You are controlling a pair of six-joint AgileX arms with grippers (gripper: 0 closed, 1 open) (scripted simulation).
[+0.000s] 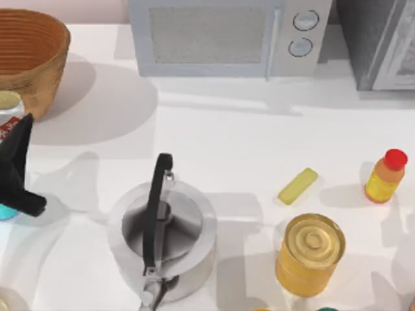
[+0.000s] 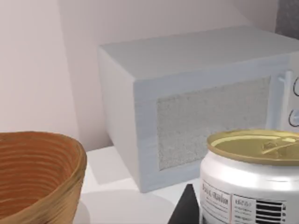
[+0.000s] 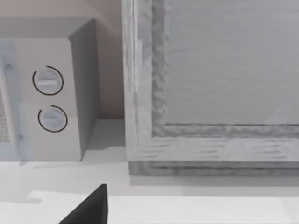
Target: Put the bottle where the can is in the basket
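2 arms, white table [image 1: 259, 142]. Big pale grey box microwave [image 1: 227, 35] sits at the back, with a grey textured cabinet [image 1: 382, 42] beside it at the back right. Large round tan wicker basket [image 1: 29, 55] is in the back left corner. Its inside is hard to read. Round silver kettle with black handle [image 1: 162, 236] stands front centre, and a big golden-yellow tin [image 1: 310, 254] front right.

Left gripper [image 1: 14, 139] is at the table's left edge, just in front of the basket. It looks clamped on the slim white can with red markings and dull gold top [image 1: 8, 103], which is upright and outside the basket, just beside its wall. In the left wrist view 1 black finger [image 2: 187, 207] sits against the can's side.

Small orange-yellow plastic bottle with red cap [image 1: 386, 176] stands upright on the table's right, long axis vertical, well apart from the basket and the left gripper. Flat yellow bar [image 1: 298, 186] lies near it.

Right gripper [image 3: 88, 210] is on the right side facing the grey cabinet. I can't tell its state. Judgement: the can is already out, the bottle is next, and the right arm is nearer.
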